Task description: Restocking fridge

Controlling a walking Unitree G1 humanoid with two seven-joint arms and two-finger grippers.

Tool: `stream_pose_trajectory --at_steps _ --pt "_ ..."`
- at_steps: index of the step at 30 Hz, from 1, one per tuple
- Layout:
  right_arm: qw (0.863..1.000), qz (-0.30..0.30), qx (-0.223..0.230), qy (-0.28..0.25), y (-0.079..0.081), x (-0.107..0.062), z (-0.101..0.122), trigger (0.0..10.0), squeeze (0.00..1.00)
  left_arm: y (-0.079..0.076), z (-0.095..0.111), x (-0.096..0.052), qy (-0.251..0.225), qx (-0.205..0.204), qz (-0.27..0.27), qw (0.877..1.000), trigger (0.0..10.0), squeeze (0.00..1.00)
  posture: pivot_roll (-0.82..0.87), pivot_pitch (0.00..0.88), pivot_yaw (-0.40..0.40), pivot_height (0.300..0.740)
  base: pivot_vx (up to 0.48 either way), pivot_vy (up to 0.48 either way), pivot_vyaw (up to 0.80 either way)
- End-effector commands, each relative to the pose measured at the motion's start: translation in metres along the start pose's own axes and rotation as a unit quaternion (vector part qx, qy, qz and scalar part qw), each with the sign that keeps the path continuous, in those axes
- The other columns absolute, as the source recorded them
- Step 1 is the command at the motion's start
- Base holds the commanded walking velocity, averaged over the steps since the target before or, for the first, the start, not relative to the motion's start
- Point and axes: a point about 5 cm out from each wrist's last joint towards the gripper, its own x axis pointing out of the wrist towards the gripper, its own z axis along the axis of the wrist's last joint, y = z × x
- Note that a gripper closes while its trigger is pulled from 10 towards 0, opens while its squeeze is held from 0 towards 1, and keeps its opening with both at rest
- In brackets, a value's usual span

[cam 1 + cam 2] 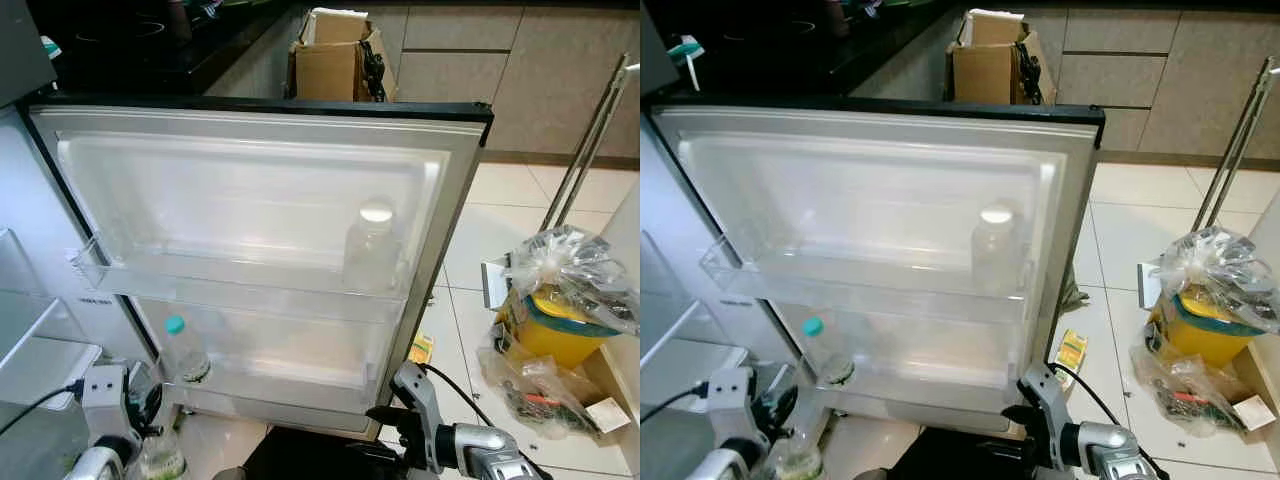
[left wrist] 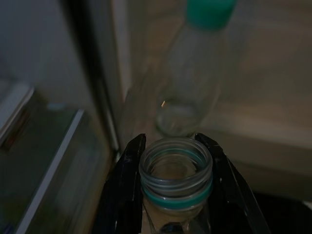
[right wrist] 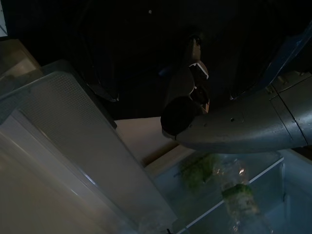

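The fridge door (image 1: 260, 190) stands open in front of me. A clear jar with a white lid (image 1: 373, 245) sits at the right end of its upper shelf. At the left end of the lower shelf stands a clear bottle with a teal cap (image 1: 183, 355), also seen as the teal-capped bottle (image 2: 195, 73). My left gripper (image 2: 170, 141) is low at the left, shut on the neck of a capless clear bottle (image 2: 176, 195) with a teal ring, just short of the lower shelf. My right gripper (image 1: 385, 415) hangs low below the door's right corner.
The fridge's inner glass shelves (image 1: 30, 330) lie to the left. A cardboard box (image 1: 335, 60) stands by the far cabinets. A yellow bucket with plastic bags (image 1: 555, 320) and a metal pole (image 1: 590, 140) are on the right. A small yellow packet (image 1: 421, 348) lies on the tiles.
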Motion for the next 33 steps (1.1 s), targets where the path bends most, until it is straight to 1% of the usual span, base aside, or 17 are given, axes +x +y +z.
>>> stream_pose_trajectory --at_steps 1,3,4,5,7,8,10,13,14,16,18,19,20,21,25,28,33 --pt "1.000 0.005 -0.003 -0.002 0.000 0.000 0.003 10.0 0.00 0.006 0.016 0.002 -0.036 0.014 -0.023 0.999 10.0 0.00 -0.05 0.019 -0.015 0.590 0.000 0.000 0.00" --pt "1.000 0.006 -0.004 0.000 -0.001 -0.001 0.004 10.0 0.00 0.001 0.029 0.007 -0.068 0.023 -0.065 0.995 10.0 0.00 -0.04 0.022 -0.019 0.590 0.000 0.000 0.00" --pt "1.000 0.006 -0.004 0.000 -0.001 -0.001 0.004 10.0 0.00 0.000 0.032 0.008 -0.076 0.026 -0.076 0.994 10.0 0.00 -0.04 0.022 -0.019 0.590 0.000 0.000 0.00" --pt "1.000 0.007 -0.004 0.001 -0.001 -0.002 0.004 10.0 0.00 -0.004 0.037 0.011 -0.085 0.040 -0.093 0.991 10.0 0.00 -0.04 0.025 -0.023 0.590 0.000 0.000 0.00" --pt "1.000 0.008 -0.005 0.002 -0.002 -0.002 0.004 10.0 0.00 -0.011 0.047 0.015 -0.109 0.052 -0.128 0.984 10.0 0.00 -0.04 0.026 -0.024 0.590 0.000 0.000 0.00" --pt "1.000 0.008 -0.005 0.002 -0.002 -0.002 0.004 10.0 0.00 -0.011 0.047 0.015 -0.109 0.052 -0.128 0.984 10.0 0.00 -0.04 0.026 -0.024 0.590 0.000 0.000 0.00" --pt "1.000 0.008 -0.006 0.003 -0.002 -0.002 0.005 10.0 0.00 -0.019 0.059 0.020 -0.140 0.056 -0.158 0.976 10.0 0.00 -0.04 0.028 -0.026 0.590 0.000 0.000 0.00" --pt "1.000 0.009 -0.007 0.003 -0.002 -0.002 0.006 10.0 0.00 -0.023 0.065 0.022 -0.154 0.059 -0.169 0.972 10.0 0.00 -0.04 0.030 -0.029 0.590 0.000 0.000 0.00" --pt "1.000 0.009 -0.008 0.002 -0.003 -0.002 0.007 10.0 0.00 -0.028 0.072 0.026 -0.170 0.063 -0.174 0.968 10.0 0.00 -0.04 0.031 -0.031 0.590 0.000 0.000 0.00" --pt "1.000 0.009 -0.009 0.002 -0.003 -0.001 0.008 10.0 0.00 -0.031 0.077 0.029 -0.180 0.066 -0.175 0.966 10.0 0.00 -0.04 0.031 -0.031 0.590 0.000 0.000 0.00" --pt "1.000 0.009 -0.011 0.000 -0.003 -0.001 0.009 10.0 0.00 -0.036 0.086 0.035 -0.201 0.069 -0.168 0.963 10.0 0.00 -0.04 0.033 -0.031 0.590 0.000 0.000 0.00" --pt "1.000 0.009 -0.011 0.000 -0.003 -0.001 0.009 10.0 0.00 -0.036 0.086 0.035 -0.201 0.069 -0.168 0.963 10.0 0.00 -0.04 0.033 -0.031 0.590 0.000 0.000 0.00" --pt "1.000 0.009 -0.011 -0.002 -0.003 0.000 0.010 10.0 0.00 -0.038 0.090 0.038 -0.205 0.074 -0.159 0.963 10.0 0.00 -0.05 0.037 -0.031 0.590 0.000 0.000 0.00" --pt "1.000 0.008 -0.012 -0.004 -0.002 0.001 0.011 10.0 0.00 -0.041 0.094 0.044 -0.211 0.085 -0.130 0.965 10.0 0.00 -0.05 0.041 -0.031 0.590 0.000 0.000 0.00" --pt "1.000 0.008 -0.012 -0.005 -0.002 0.001 0.010 10.0 0.00 -0.044 0.095 0.047 -0.211 0.094 -0.111 0.967 10.0 0.00 -0.05 0.045 -0.030 0.590 0.000 0.000 0.00" --pt "1.000 0.006 -0.011 -0.006 -0.001 0.000 0.009 10.0 0.00 -0.049 0.092 0.048 -0.208 0.101 -0.113 0.966 10.0 0.00 -0.06 0.052 -0.028 0.590 0.000 0.000 0.00" --pt "1.000 0.005 -0.008 -0.006 -0.001 -0.001 0.007 10.0 0.00 -0.051 0.085 0.046 -0.198 0.110 -0.109 0.968 10.0 0.00 -0.06 0.062 -0.027 0.590 0.000 0.000 0.00"
